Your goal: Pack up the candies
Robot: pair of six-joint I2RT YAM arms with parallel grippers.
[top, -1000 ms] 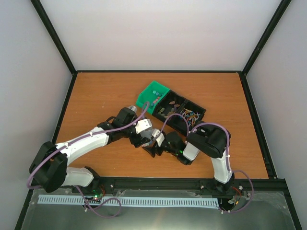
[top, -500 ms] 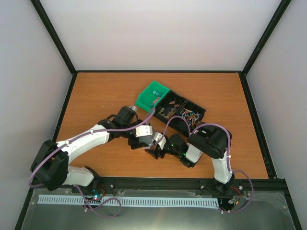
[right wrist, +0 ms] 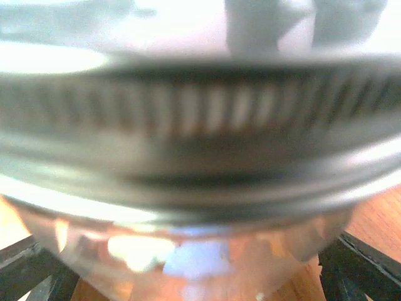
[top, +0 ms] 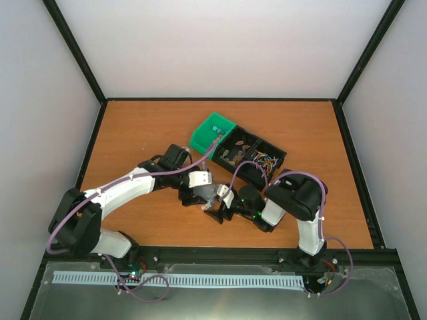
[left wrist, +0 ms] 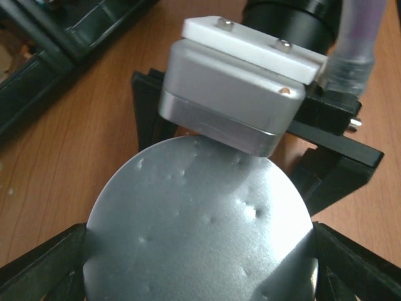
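A glass jar (top: 215, 195) with a silver lid (left wrist: 200, 226) stands near the table's front, between both grippers. My left gripper (left wrist: 200, 266) comes from above and is shut on the lid, its black fingers (left wrist: 44, 266) against the lid's edge. My right gripper (right wrist: 200, 276) comes from the side, open, its jaws wide around the glass under the ribbed lid rim (right wrist: 200, 113); wood shows between glass and finger. Blurred pale and blue candies (right wrist: 200, 260) lie inside the jar. More candies (top: 214, 129) lie in the green bin (top: 200, 141).
A black divided tray (top: 259, 175) beside the green bin holds brown lumps and thin coloured sticks. Black frame rails (top: 267, 253) edge the table in front, and white walls close the other sides.
Both grippers and the jar have shifted a little toward the front edge. The right wrist has stayed lower than the left one.
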